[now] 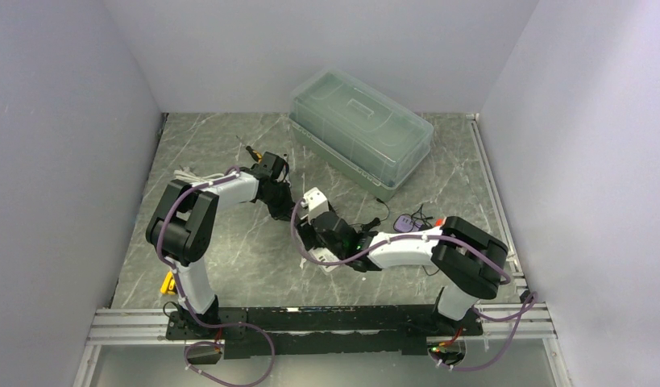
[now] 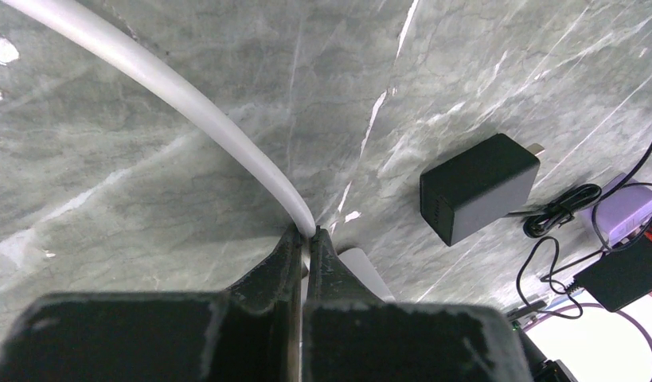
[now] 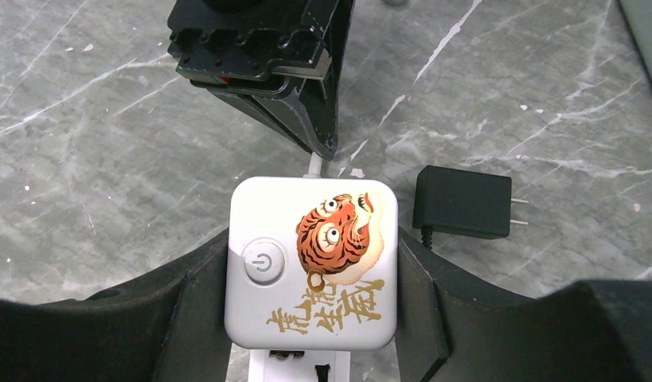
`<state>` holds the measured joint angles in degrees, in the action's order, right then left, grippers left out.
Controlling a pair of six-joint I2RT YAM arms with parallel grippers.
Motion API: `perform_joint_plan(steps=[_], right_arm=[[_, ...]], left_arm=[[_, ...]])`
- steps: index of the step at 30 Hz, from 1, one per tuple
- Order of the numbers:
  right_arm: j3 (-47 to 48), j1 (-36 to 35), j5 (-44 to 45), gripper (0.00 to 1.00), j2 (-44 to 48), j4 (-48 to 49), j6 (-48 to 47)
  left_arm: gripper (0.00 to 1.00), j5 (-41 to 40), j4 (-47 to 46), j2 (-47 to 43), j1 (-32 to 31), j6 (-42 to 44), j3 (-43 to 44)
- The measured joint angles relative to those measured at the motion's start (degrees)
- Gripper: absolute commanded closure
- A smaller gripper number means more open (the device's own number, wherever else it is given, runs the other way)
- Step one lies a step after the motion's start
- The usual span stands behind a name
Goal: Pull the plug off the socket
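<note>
**right wrist view: plug is held, above the white socket strip**

the right gripper (image 3: 311, 278) is clamped on the white plug cube (image 3: 312, 263), one finger against each side of it, with the tiger sticker and power button facing the camera. straight ahead of that gripper, the left gripper (image 2: 306, 247) is pressed together on the white cable (image 2: 187, 99), pinching it close to where it leaves the end of the white power strip on the table.

the black adapter lies flat on the marble table (image 3: 107, 159). it is just off the right gripper's right finger, near the cube but apart from it. its long axis runs crosswise to the gripper, and its two prongs (image 3: 519, 211) are bare and point away from the cube. its thin black cord leaves the end nearer the cube.

from the left gripper, the adapter sits ahead and to the right, again clear of the fingers. we judge the right arm the nearer of the two, though its jaws are taken up with the cube.

with the cube held up clear of the strip, we judge that the plug is already out of the socket. what we see left is letting go.
</note>
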<state>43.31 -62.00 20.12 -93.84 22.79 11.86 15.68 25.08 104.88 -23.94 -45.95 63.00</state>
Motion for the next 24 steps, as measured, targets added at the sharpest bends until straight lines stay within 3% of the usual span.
perform_joint_plan(steps=[11,24], right_arm=[[4.0,-4.5,5.0,1.00,-1.9,-0.5,-5.3],[1.8,-4.5,7.6,1.00,0.2,0.0,-5.9]], left_arm=[[1.00,-0.7,-0.8,0.0,0.6,0.2,0.0],[1.00,-1.0,-0.8,0.0,1.6,0.2,0.1]])
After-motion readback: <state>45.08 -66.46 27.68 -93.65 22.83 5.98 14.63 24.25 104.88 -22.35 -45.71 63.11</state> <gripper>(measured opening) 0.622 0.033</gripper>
